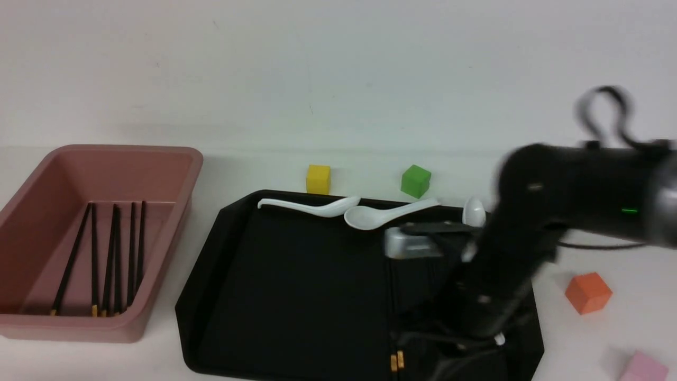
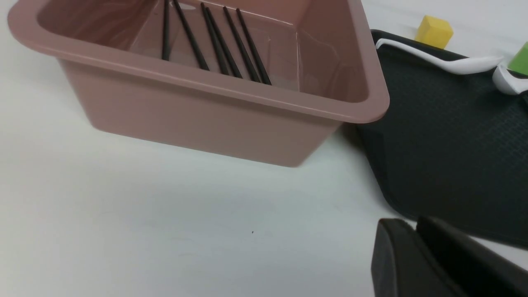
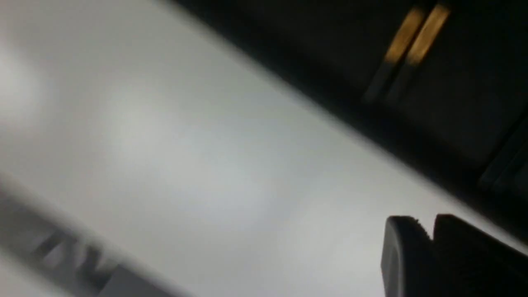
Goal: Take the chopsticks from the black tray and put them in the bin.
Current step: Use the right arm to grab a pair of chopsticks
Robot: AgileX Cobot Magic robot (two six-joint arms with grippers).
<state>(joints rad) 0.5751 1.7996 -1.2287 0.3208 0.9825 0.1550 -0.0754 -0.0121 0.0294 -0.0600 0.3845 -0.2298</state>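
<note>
Operator: State the leftmost item.
Technician: The pink bin (image 1: pixel 106 329). Six black chopsticks (image 1: pixel 109 259) lie inside on its floor, gold tips toward the near wall.
Operator: State the left end effector.
Technician: The left gripper (image 2: pixel 416 225) shows only in its wrist view, with the bin and part of the tray ahead of it. Its fingertips are close together; whether they are fully closed cannot be told. Nothing is seen held at the tips.
Operator: Proceed to the black tray (image 1: pixel 296 286).
Technician: It sits to the right of the bin, apart from it. A yellow block (image 1: pixel 318 180) and a green block (image 1: pixel 416 181) stand behind it. Three white spoons (image 1: pixel 365 217) are at its far edge. Two chopsticks lie side by side in its right half, gold tips toward the near edge. More dark sticks show faintly; their number cannot be told.
Operator: State the right end effector.
Technician: The right arm (image 1: pixel 508 264) reaches over the tray's right half, blurred. The right gripper (image 3: pixel 429 227) has a narrow gap between its tips, with nothing seen in it.
Operator: State the far right.
Technician: An orange block (image 1: pixel 588 293), then a pink block (image 1: pixel 643 368), both outside the tray.
</note>
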